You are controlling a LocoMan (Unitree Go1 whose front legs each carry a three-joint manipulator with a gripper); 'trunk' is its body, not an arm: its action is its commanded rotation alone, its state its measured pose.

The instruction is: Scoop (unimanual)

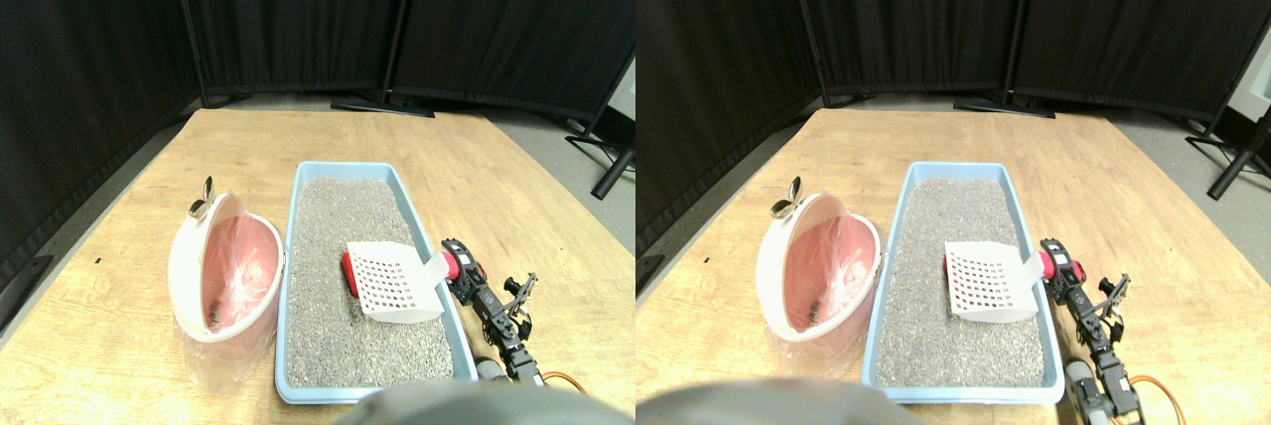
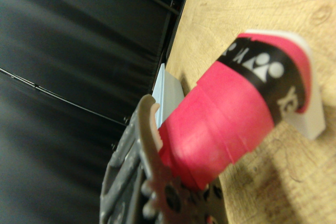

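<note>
Right manipulator: a slim black arm built from linked blocks

The right manipulator point(image 1: 494, 311) is a chain of small black boxy segments joined end to end, with a skeletal, open-framed bracket point(image 1: 520, 289) branching off its side. The red at the far end is the wrapped handle of the scoop held in the gripper, and a grey cylindrical part point(image 1: 489, 368) sits low by the base. An orange cable point(image 1: 562, 379) curls away from the base. Up close, the tool point(image 2: 152, 182) shows a dark grey open frame with a pale, curved, toothed edge and a dark round screw head point(image 2: 171, 198) set in the metal.
</note>
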